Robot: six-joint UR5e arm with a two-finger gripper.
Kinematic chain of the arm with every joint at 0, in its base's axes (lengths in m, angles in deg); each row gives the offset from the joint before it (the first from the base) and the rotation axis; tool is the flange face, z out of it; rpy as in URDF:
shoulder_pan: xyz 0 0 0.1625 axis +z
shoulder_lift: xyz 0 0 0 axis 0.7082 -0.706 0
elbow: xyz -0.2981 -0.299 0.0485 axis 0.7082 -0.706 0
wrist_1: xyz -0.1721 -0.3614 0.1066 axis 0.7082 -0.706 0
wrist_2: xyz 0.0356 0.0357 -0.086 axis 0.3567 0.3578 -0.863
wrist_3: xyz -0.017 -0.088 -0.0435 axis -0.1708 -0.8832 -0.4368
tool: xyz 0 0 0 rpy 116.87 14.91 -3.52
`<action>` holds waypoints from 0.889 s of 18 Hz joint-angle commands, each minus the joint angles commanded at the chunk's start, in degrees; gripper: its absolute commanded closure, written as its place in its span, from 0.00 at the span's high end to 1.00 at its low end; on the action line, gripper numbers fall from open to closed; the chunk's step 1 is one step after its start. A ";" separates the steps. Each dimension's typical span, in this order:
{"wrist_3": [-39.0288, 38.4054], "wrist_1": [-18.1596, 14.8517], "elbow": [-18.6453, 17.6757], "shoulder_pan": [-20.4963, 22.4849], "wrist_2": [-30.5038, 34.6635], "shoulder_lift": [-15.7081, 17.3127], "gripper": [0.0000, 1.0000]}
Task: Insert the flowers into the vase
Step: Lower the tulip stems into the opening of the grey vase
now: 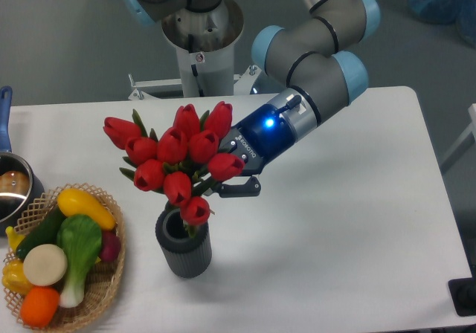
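Above vase (pixel 183 242), gripper (pixel 223 184) clamps flowers (pixel 177 160) from right side, at stems under buds. Stem ends sit inside vase mouth; bunch axis tilts up-left, not yet plumb. Judgement: straight descent along vase axis needed, then release.

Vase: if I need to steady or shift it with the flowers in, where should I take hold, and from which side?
Probably grip the vase across its ribbed lower body, coming in level from the right front. It stands upright, and the flowers hang over its mouth, blocking a top approach. The basket crowds its left. The tool is shut on the flowers, so it would have to release first.
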 joint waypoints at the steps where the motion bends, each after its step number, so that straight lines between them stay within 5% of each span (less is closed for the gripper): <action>1: 0.00 0.00 -0.09 -0.09 -0.09 -0.09 0.04; 16: 0.00 0.00 -1.50 -0.79 -0.17 -1.41 0.05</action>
